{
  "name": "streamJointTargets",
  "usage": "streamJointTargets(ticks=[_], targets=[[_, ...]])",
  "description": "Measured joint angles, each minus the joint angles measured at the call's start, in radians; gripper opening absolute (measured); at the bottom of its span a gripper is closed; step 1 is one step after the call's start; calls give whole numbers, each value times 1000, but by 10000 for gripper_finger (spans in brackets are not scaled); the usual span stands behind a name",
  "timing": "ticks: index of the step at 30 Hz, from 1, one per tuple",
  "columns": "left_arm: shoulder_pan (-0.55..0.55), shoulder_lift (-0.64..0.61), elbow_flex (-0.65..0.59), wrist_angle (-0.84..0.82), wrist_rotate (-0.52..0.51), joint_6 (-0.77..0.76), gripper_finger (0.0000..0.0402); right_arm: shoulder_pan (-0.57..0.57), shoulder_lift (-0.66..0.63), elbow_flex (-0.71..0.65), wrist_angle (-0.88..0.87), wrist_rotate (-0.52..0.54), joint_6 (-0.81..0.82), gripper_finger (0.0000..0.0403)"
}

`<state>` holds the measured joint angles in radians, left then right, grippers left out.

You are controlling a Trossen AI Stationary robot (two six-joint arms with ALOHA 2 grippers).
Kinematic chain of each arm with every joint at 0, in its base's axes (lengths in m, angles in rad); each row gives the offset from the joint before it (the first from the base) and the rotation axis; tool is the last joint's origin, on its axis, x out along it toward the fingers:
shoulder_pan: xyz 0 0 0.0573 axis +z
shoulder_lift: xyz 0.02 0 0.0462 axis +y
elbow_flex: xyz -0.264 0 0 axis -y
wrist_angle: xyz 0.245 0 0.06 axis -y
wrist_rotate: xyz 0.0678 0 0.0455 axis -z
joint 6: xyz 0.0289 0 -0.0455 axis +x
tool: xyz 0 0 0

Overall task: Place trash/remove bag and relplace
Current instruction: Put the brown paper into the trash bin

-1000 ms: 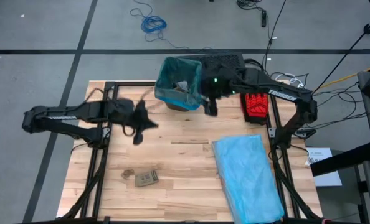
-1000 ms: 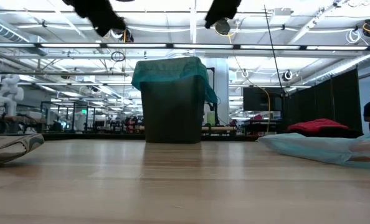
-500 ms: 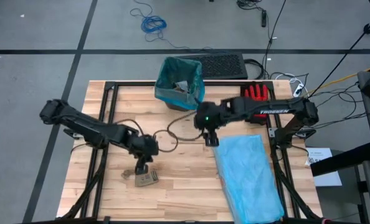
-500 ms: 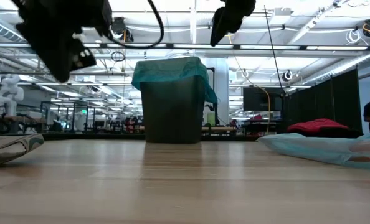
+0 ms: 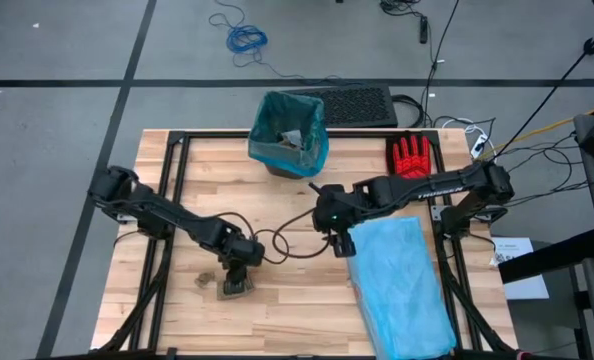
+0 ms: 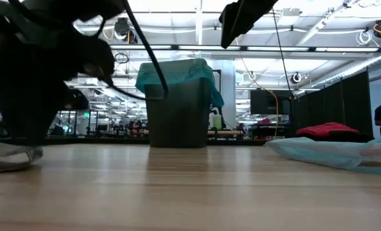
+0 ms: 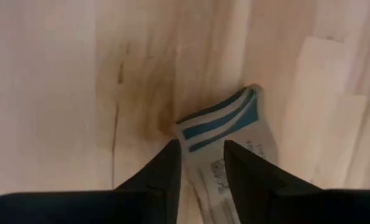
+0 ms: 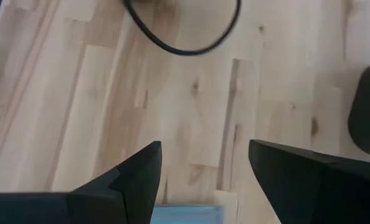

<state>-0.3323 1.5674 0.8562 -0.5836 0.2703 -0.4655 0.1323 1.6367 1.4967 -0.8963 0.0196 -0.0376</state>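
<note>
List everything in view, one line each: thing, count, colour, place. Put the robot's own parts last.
Bin: one, dark, far middle of the table.
Bag: one, teal-green, lining the bin, scraps inside.
Tan card: one, tan with blue stripes, near left of the table, between the left gripper's fingers.
Brown knot in the table wood: one, left of the card.
Sky-blue plastic bag: one, lying flat at near right.
Red glove: one, far right edge.
Keyboard: one, black, behind the bin.
Left gripper: open, down over the card.
Right gripper: open, mid-table at the blue bag's far corner.
</note>
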Motion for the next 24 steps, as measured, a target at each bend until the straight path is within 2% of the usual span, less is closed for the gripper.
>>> streamJointTargets(ticks=[9,15,18,22,24], targets=[[-14,47,0,5,44,0,135,17,0,0,4,0,0,233],[-40,47,0,91,48,1,131,17,0,0,6,1,0,233],[-55,47,0,106,18,-1,107,17,0,0,5,1,0,233],[-63,47,0,101,-61,-1,31,17,0,0,4,1,0,233],[-62,45,0,97,-105,-8,10,17,0,0,4,1,0,233]])
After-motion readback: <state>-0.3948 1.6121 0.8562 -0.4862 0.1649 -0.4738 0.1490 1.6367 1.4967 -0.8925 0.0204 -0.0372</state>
